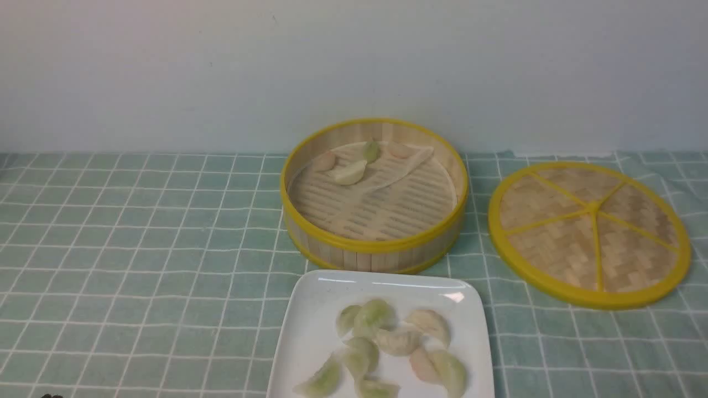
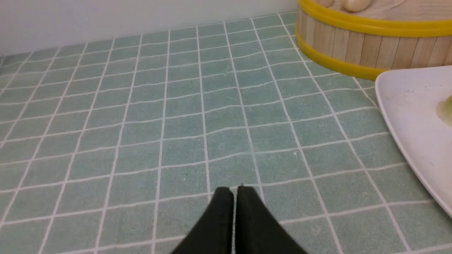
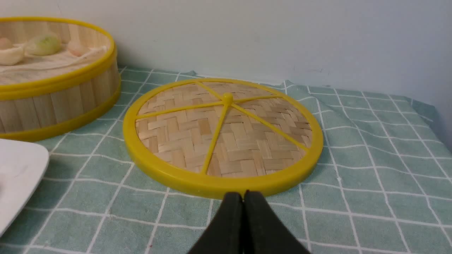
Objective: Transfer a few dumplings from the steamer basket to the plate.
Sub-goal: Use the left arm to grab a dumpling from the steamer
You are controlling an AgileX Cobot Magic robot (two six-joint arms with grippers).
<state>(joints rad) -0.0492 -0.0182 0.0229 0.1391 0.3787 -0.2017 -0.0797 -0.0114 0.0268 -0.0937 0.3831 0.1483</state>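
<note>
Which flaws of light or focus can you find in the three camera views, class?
Front view: a glare patch near a corner of the plate, dumplings soft-edged. Left wrist view: gripper fingertips dark and blurred, tablecloth weave crisper. Right wrist view: gripper fingertips likewise dark, blurred; woven lid sharper.

In front of you, a green-and-white checked cloth (image 1: pixel 166 249) spreads up to a plain pale wall (image 1: pixel 354 66), meeting it at the cloth's far edge. A bamboo steamer basket (image 1: pixel 376 249) and a white plate (image 1: pixel 293 354) give a kitchen or dining look, but you cannot tell which kind of room this is.
</note>
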